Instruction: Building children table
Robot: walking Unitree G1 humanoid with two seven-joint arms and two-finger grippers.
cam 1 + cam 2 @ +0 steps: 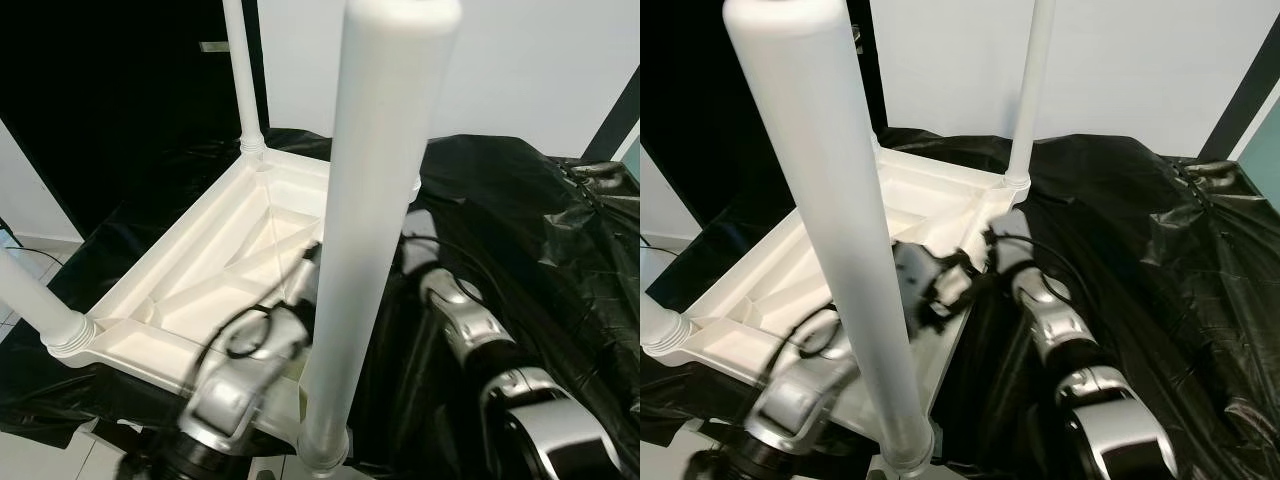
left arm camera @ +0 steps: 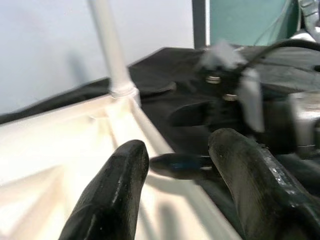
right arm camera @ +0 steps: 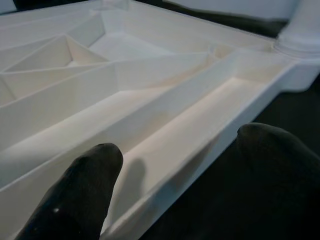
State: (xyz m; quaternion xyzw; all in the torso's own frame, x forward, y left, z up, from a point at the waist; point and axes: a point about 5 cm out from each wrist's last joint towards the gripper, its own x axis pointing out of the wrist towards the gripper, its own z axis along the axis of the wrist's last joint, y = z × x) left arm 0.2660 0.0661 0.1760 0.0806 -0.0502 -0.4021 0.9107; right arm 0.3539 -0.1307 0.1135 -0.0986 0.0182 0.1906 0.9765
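Note:
A white plastic children's table [image 1: 200, 270] lies upside down on black sheeting, ribbed underside up. Legs stand in its corners: the near one [image 1: 370, 230] fills the foreground, one rises at the back [image 1: 240, 70], one at the left [image 1: 35, 300], and one at the far right corner [image 1: 1030, 90]. My left gripper [image 2: 177, 145] hovers open over the table's right edge, holding nothing. My right gripper [image 3: 180, 145] is open, and its fingers [image 3: 85, 190] straddle that same edge rim [image 3: 200, 150]. The two grippers nearly meet [image 1: 960, 270] behind the near leg.
Crumpled black plastic sheeting [image 1: 520, 200] covers the surface under and to the right of the table. Pale floor tiles [image 1: 30, 450] show at the lower left. A dark opening [image 1: 100, 80] stands at the back left beside a white wall [image 1: 520, 60].

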